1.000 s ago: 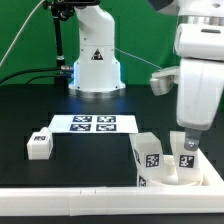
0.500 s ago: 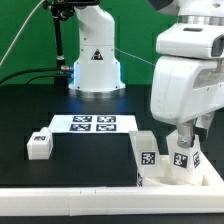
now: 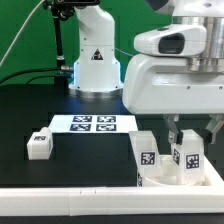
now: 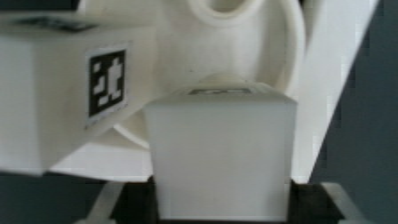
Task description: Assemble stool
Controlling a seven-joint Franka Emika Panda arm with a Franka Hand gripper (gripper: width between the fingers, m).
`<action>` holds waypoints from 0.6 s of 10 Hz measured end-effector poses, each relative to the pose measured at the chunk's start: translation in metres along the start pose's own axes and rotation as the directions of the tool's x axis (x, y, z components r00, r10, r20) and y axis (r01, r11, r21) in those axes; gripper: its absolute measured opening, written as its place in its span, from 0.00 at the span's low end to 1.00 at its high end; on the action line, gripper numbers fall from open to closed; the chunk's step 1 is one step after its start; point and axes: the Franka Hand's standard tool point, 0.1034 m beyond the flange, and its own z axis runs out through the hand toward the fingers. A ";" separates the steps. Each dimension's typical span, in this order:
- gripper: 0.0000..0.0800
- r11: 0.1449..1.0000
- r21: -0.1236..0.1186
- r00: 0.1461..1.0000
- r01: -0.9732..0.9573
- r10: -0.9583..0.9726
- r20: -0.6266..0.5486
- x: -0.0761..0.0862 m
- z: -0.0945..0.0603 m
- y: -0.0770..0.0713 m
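My gripper (image 3: 187, 138) is shut on a white stool leg (image 3: 186, 160) with a marker tag, and holds it upright over the round white seat disc (image 3: 160, 178) at the exterior view's lower right. A second tagged leg (image 3: 146, 150) stands at the disc's near-left side. A third leg (image 3: 39, 145) lies loose at the exterior view's left. In the wrist view the held leg (image 4: 222, 150) fills the space between my fingers (image 4: 320, 200). The seat disc (image 4: 231, 35) and the second leg (image 4: 71, 90) are behind it.
The marker board (image 3: 92, 123) lies mid-table in front of the robot base (image 3: 95, 65). A long white border rail (image 3: 70, 205) runs along the front edge, right by the seat disc. My arm's body hides the table at the back right.
My arm's body has swung toward the exterior view's left and now fills more of the picture. The held leg has turned its tag to the camera and stays over the seat disc.
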 end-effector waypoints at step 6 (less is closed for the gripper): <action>0.42 0.870 0.044 0.871 -0.491 0.490 0.026 0.001 -0.001 0.001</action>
